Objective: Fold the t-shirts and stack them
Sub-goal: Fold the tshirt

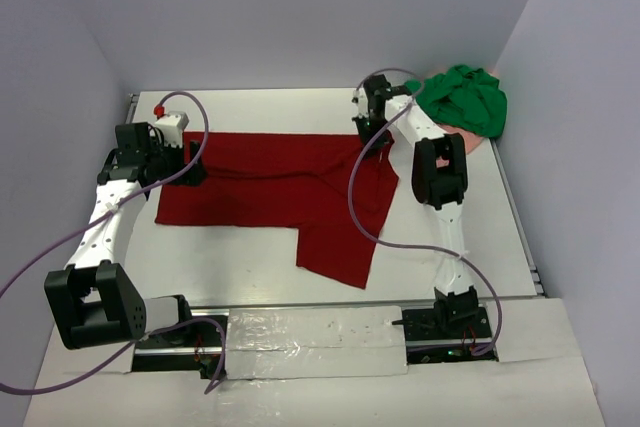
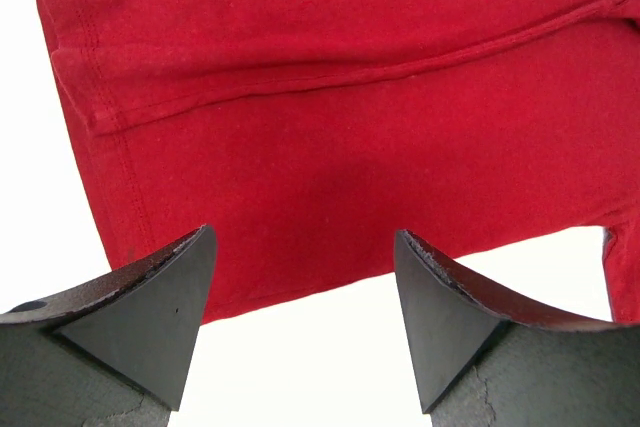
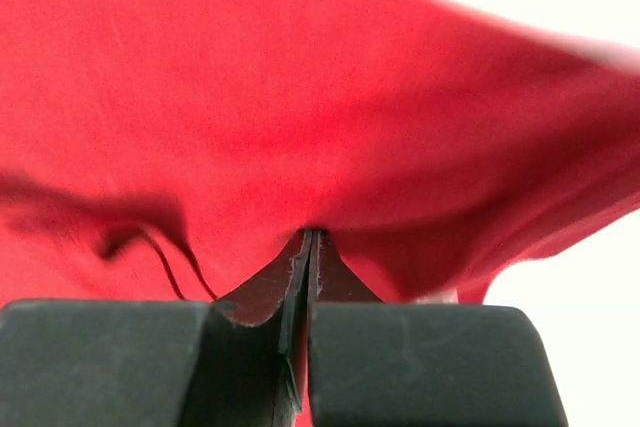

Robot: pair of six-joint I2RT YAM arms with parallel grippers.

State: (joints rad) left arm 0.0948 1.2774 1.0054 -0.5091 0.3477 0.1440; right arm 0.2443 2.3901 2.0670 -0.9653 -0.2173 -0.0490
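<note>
Pinching the dark red t-shirt [image 1: 270, 182], spread on the surface [image 1: 250, 277], my right claw [image 3: 308, 239] is clenched on its far right edge. My left claw [image 2: 302, 247] hangs released above the left edge. The cloth seems light and limp, so I take it at the seams.

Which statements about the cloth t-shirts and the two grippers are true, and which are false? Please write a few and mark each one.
1. The left gripper is open, at the edge of the dark red short-sleeved cloth t-shirt. True.
2. The right gripper is open and holds nothing. False: it is shut on the dark red t-shirt.
3. The bright green cloth t-shirt lies folded flat in the middle of the table. False: it lies crumpled at the far right corner, on a pale pink cloth.
4. The dark red t-shirt lies mostly spread out on the white table. True.
</note>
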